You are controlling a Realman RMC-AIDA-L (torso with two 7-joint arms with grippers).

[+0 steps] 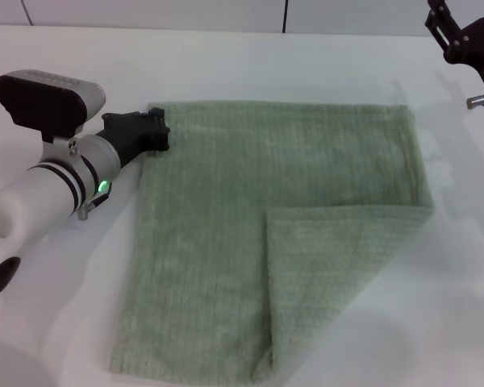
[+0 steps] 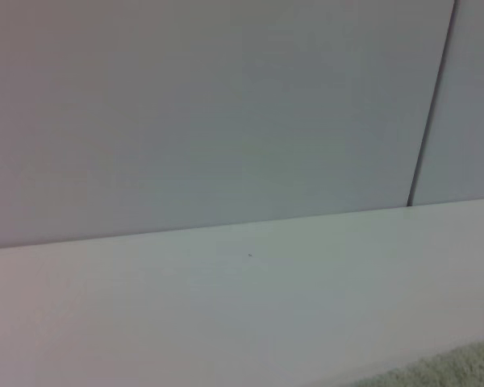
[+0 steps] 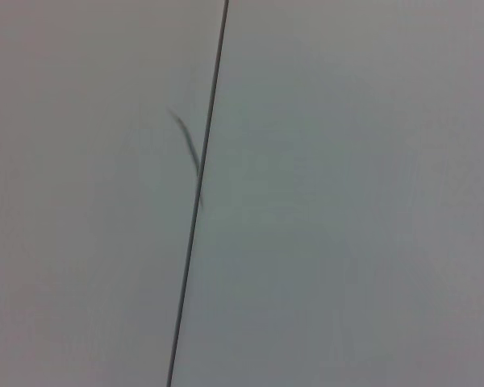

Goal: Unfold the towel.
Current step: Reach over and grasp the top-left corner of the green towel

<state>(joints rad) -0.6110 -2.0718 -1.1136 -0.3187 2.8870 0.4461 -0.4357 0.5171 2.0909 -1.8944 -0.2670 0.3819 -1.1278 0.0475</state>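
Note:
The pale sage-green towel (image 1: pixel 282 218) lies flat on the white table (image 1: pixel 250 64). Its near right part is folded over onto itself as a flap (image 1: pixel 331 266). My left gripper (image 1: pixel 160 133) is low at the towel's far left corner and hovers above its edge. A sliver of the towel shows in the left wrist view (image 2: pixel 468 367). My right gripper (image 1: pixel 460 36) is raised at the far right, apart from the towel, beyond its far right corner. The right wrist view shows only a wall.
A pale panelled wall (image 1: pixel 226 12) runs behind the table. A small metal part (image 1: pixel 482 101) juts from the right arm. White table surface lies on all sides of the towel.

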